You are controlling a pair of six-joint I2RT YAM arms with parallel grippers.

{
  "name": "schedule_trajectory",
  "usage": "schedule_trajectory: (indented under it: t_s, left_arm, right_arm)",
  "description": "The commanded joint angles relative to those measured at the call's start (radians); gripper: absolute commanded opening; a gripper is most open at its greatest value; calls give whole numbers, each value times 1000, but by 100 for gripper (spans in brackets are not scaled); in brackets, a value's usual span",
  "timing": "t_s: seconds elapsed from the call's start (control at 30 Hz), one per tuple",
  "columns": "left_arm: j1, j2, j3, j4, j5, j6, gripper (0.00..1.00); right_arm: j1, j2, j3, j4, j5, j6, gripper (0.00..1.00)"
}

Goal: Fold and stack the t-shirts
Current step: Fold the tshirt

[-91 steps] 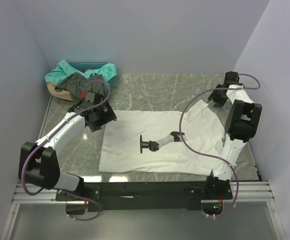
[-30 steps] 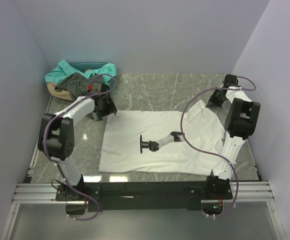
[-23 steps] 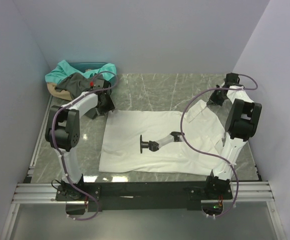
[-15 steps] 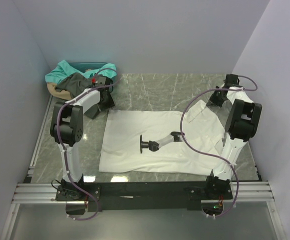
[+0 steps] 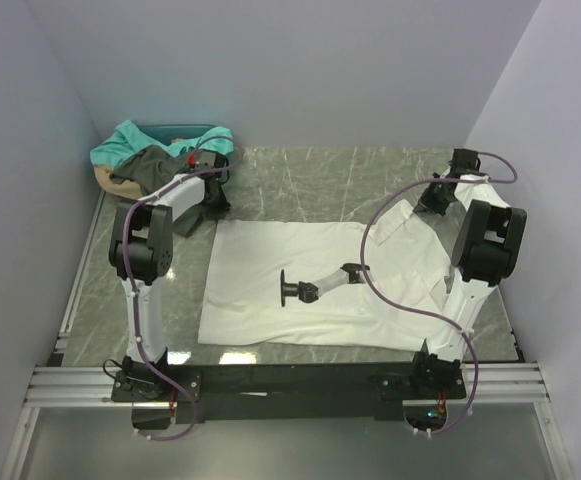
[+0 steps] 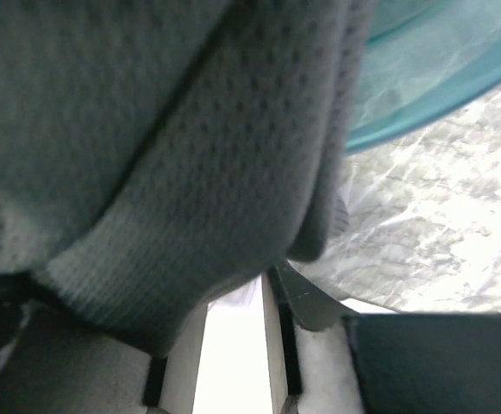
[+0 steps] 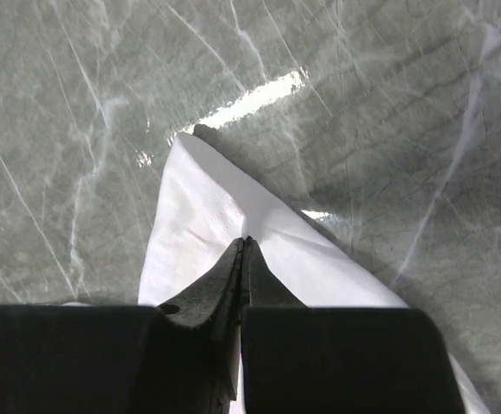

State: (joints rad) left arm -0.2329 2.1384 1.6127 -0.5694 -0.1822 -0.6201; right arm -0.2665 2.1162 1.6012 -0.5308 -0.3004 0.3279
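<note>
The white t-shirt (image 5: 270,290) lies spread flat mid-table, its black-and-grey chest print (image 5: 305,288) facing up. My right gripper (image 5: 432,196) is at the back right, shut on that shirt's pointed corner (image 7: 207,198), which lies on the marble. The dark grey t-shirt (image 5: 148,168) and the teal t-shirt (image 5: 128,138) lie heaped in a bin at the back left. My left gripper (image 5: 210,188) is at the bin's right side. In the left wrist view a thick fold of dark grey cloth (image 6: 190,172) hangs over its left finger, and white cloth shows between the partly closed jaws.
The teal bin's rim (image 6: 440,95) shows just beyond the grey cloth. The bin (image 5: 105,178) sits in the back left corner against the walls. Grey marble table (image 5: 310,185) surrounds the white shirt. Both arms' purple cables loop above the table.
My left arm has swung back from the white shirt's corner to the bin, and its jaws have narrowed beside the dark grey cloth. The right gripper and the white shirt have stayed put.
</note>
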Motion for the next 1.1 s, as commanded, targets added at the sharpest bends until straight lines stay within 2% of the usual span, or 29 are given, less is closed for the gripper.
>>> schedule_trajectory:
  t_s: [0.0, 0.3, 1.07]
  left_arm:
    - [0, 6, 16, -7, 3, 16, 35]
    - [-11, -40, -62, 16, 3, 3, 36]
    - [-29, -31, -102, 16, -2, 5, 32]
  right_arm:
    - [-2, -82, -18, 11, 1, 13, 0]
    - [-2, -110, -60, 18, 6, 23, 0]
    - [0, -153, -104, 28, 1, 30, 0]
